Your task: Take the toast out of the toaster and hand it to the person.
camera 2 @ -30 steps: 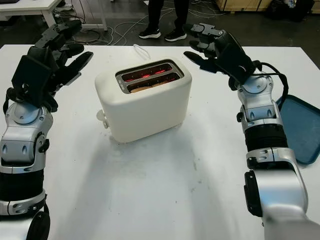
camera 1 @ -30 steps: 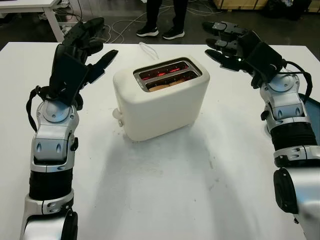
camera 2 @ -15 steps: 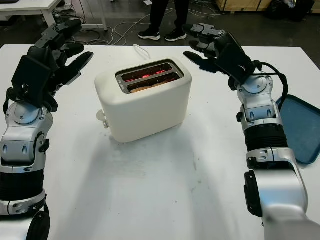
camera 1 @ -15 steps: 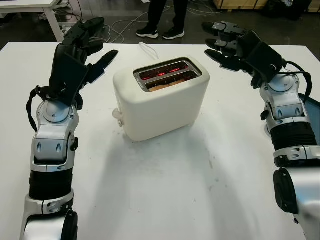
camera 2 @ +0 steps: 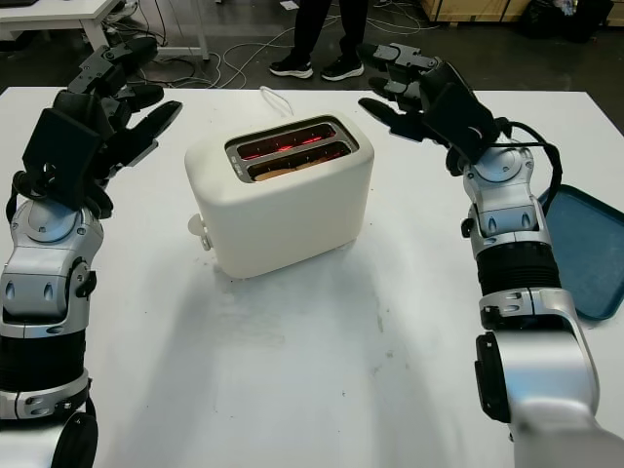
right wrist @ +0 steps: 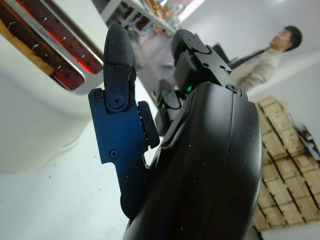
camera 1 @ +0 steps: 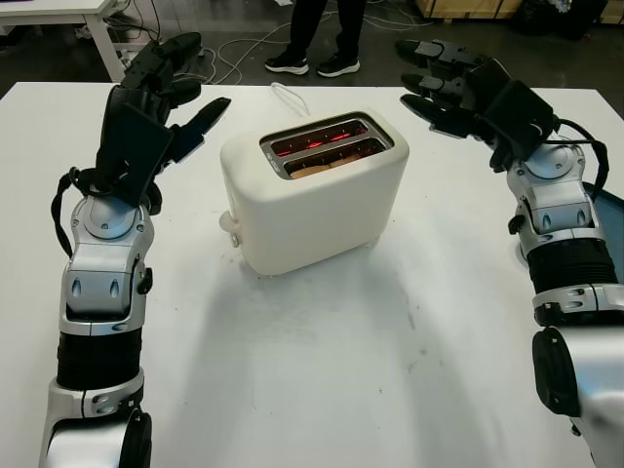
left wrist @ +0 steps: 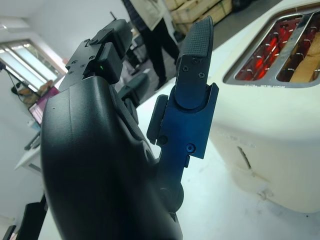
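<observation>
A cream two-slot toaster (camera 1: 314, 191) stands in the middle of the white table, its slots glowing red inside. A slice of toast (camera 1: 322, 167) sits low in the nearer slot, its brown top edge just showing. My left hand (camera 1: 168, 90) is open, raised to the left of the toaster and apart from it. My right hand (camera 1: 444, 83) is open, held up to the right of the toaster near its far corner, not touching it. A person (camera 1: 317, 34) stands beyond the far edge of the table, seen as legs and shoes.
A blue tray (camera 2: 589, 250) lies at the table's right edge beside my right forearm. The toaster's white cord (camera 1: 286, 95) trails toward the far edge. Cables lie on the floor behind, and a white table leg (camera 1: 107, 44) stands at far left.
My right hand has not moved. The toaster, the toast and my left hand have not moved.
</observation>
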You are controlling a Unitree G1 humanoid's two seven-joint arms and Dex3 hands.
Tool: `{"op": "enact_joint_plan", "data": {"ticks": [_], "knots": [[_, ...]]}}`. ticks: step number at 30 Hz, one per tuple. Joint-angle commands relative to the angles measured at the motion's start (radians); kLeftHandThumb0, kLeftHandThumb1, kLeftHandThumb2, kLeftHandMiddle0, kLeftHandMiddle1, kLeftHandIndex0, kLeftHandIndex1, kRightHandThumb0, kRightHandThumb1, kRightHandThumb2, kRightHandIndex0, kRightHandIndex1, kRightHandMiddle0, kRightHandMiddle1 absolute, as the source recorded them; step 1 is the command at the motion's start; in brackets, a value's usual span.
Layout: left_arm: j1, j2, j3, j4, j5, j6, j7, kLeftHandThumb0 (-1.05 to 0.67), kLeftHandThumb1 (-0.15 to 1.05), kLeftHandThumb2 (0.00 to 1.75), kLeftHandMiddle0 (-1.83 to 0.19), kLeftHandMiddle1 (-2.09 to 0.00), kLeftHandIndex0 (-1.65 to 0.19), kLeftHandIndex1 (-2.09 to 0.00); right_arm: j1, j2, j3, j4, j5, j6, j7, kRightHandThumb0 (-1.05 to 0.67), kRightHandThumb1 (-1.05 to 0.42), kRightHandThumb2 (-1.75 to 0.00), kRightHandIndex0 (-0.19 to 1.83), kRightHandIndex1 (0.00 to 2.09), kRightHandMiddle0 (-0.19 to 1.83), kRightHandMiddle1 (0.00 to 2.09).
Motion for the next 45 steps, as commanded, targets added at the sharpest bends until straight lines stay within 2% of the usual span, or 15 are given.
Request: {"op": "enact_joint_plan", "data": {"ticks": [1,18,45], "knots": [[-0.003,0.001,0.006,-0.009,-0.003,0.004,0.004,-0.52,0.92,0.07,0.0,-0.92,-0.21,-0.42,0.011,0.008,-0.013,-0.01,0.013,-0.006,-0.013,-0.57,-0.92,-0.29,0.36,0.0,0.36,0.0],[0.014,-0.013,0.02,-0.06,-0.054,0.02,-0.005,-0.49,0.92,0.07,0.0,-0.9,-0.18,-0.46,0.05,-0.001,-0.021,-0.062,-0.003,0.018,-0.047,-0.56,-0.92,-0.29,0.37,0.01,0.37,0.0],[0.013,-0.008,0.022,-0.042,-0.046,0.004,-0.004,-0.53,0.92,0.04,0.0,-0.88,-0.13,-0.54,0.049,0.005,-0.011,-0.081,0.007,0.019,-0.023,-0.59,-0.92,-0.27,0.38,0.01,0.38,0.0]]}}
